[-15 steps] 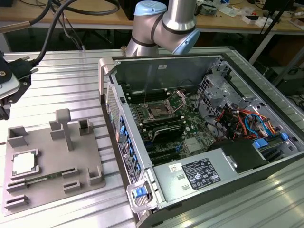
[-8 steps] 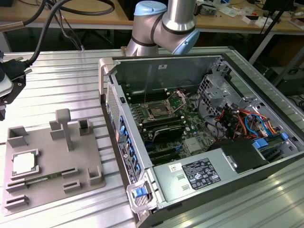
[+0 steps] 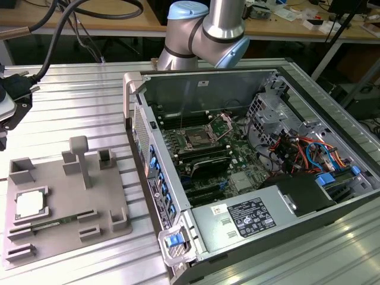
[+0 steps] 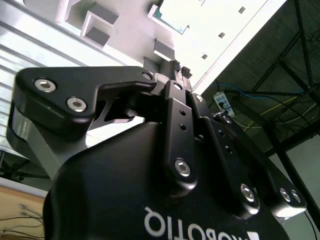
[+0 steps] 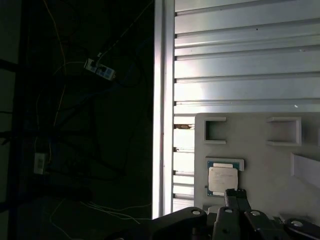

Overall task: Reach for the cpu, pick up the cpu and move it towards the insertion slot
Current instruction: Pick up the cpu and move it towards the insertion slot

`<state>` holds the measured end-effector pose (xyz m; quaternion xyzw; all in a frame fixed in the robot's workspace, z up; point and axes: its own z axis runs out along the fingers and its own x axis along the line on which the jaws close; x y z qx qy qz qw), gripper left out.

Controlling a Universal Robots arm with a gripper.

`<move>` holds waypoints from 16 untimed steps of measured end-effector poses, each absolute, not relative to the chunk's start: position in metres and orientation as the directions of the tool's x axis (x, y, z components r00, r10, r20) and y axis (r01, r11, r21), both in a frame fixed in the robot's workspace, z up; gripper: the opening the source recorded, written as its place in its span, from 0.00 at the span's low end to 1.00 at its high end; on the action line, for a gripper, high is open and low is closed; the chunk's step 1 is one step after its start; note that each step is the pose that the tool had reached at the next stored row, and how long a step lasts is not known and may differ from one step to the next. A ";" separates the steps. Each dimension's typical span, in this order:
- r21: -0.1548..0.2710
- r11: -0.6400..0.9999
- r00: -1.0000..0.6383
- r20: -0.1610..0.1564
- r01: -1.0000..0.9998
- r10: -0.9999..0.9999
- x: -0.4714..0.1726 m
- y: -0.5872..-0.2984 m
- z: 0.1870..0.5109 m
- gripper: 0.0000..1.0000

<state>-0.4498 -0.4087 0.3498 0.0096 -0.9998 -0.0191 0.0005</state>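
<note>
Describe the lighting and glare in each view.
Exterior view: even light, the cpu bright, the insertion slot dimmer inside the case. Second wrist view: the gripper dark, the tray behind it washed out by glare. First wrist view: half is dark past the table edge, the cpu clearly lit.

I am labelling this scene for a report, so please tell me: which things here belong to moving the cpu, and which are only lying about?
Belong to the job: cpu in the grey tray; insertion slot; gripper, shut and empty.
Lying about: memory stick; power supply; red and blue cables.
</note>
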 end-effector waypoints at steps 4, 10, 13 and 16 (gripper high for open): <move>0.038 0.999 -1.000 0.001 -0.019 -0.019 -0.450 -0.409 0.350 0.17; 0.038 0.999 -1.000 0.001 -0.019 -0.019 -0.450 -0.409 0.350 0.42; 0.038 0.999 -1.000 0.000 -0.023 -0.023 -0.450 -0.409 0.349 0.66; 0.038 0.997 -0.997 0.001 -0.072 -0.073 -0.451 -0.409 0.344 0.72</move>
